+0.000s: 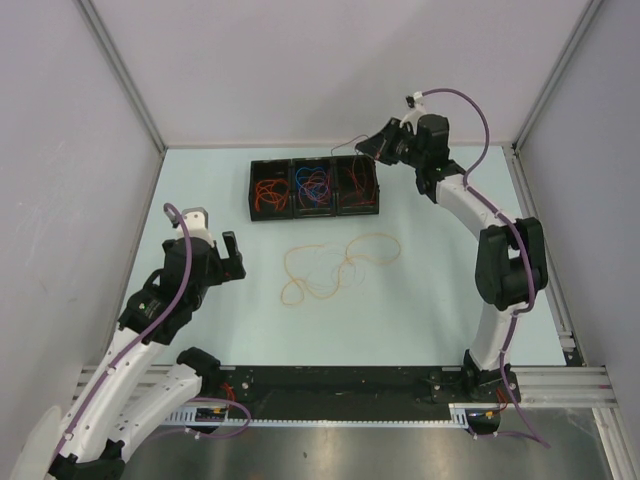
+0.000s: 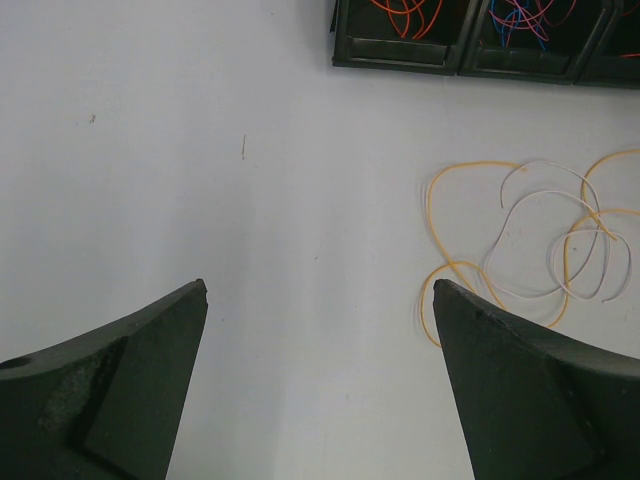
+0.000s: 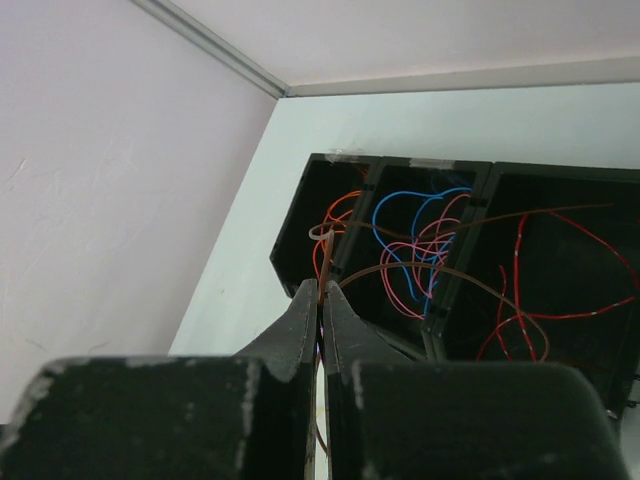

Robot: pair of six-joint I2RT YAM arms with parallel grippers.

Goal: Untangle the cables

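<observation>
Loose yellow cables (image 1: pixel 372 239) with a thin white one (image 2: pixel 541 194) lie in loops mid-table. More cables fill three black bins (image 1: pixel 292 187): orange-red on the left (image 1: pixel 269 192), blue and pink in the middle (image 1: pixel 315 184), red on the right (image 1: pixel 358 180). My right gripper (image 1: pixel 364 148) hovers over the right bin's far edge, shut on a thin brown cable (image 3: pixel 421 263) that arcs across the bins. My left gripper (image 1: pixel 233 258) is open and holds nothing, left of the yellow loops (image 2: pixel 436 200); its fingers (image 2: pixel 520 380) hang above bare table.
Grey walls with metal posts close in the table on the left, back and right. The bins (image 2: pixel 400 45) stand in a row at the back centre. A black rail runs along the near edge by the arm bases (image 1: pixel 340 380).
</observation>
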